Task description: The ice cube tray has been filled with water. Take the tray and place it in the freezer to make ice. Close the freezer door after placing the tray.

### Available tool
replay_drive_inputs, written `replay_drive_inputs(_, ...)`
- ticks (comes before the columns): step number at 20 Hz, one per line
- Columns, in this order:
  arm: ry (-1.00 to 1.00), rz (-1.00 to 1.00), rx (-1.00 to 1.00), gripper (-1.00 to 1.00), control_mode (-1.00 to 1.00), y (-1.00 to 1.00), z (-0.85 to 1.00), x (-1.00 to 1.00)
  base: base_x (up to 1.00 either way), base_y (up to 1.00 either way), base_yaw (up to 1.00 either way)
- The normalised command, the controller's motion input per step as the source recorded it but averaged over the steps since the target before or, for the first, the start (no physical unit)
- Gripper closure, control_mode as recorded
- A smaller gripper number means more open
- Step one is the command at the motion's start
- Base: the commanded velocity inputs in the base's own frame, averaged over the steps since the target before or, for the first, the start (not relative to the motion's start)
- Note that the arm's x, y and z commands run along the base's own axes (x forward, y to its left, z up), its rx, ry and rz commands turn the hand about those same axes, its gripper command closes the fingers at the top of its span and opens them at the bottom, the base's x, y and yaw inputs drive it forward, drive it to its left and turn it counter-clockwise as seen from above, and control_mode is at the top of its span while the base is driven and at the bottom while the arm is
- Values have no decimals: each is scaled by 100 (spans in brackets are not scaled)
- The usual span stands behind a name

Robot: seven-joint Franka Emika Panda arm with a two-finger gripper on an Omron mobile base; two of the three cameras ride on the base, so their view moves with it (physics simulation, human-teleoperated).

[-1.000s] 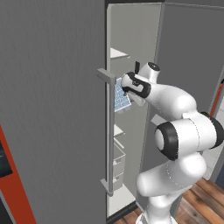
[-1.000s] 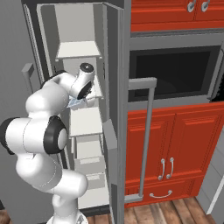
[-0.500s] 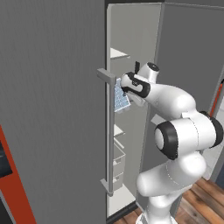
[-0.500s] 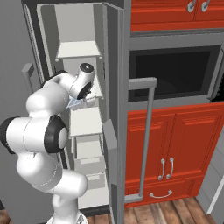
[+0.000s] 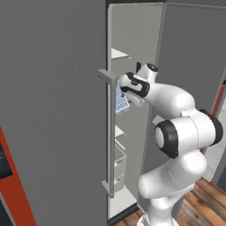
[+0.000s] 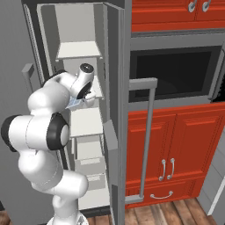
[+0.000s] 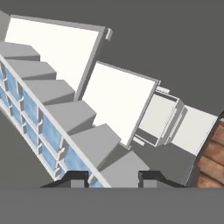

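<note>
We hold the tray (image 5: 121,99) clamped at its edge in the gripper (image 7: 113,177), tilted, just inside the open freezer (image 6: 79,66) at mid height. To do this well, we level it first so water stays in, then lower it flat onto a white shelf (image 7: 120,103) below. Red cabinets (image 6: 176,145) and an oven (image 6: 173,72) stand beside; the floor is wood.

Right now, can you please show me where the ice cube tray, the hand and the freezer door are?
ice cube tray (image 5: 121,100), left base view, on its blue cells.
hand (image 7: 113,178), hand view, midway between its fingertips.
freezer door (image 5: 53,110), left base view, on its flat grey face.
</note>
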Motion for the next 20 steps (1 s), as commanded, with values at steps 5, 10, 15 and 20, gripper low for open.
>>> replay_drive_inputs(5, 0, 7, 0, 100, -100, 0, -3, 20, 0, 0, 0)
replay_drive_inputs(10, 0, 8, 0, 100, -100, 2, -8, 25, 0, 0, 0)
replay_drive_inputs(15, 0, 6, 0, 100, -100, 10, -9, 32, 0, 0, 0)
replay_drive_inputs(20, 0, 3, -2, 100, -100, 17, -9, 45, 0, 0, 0)
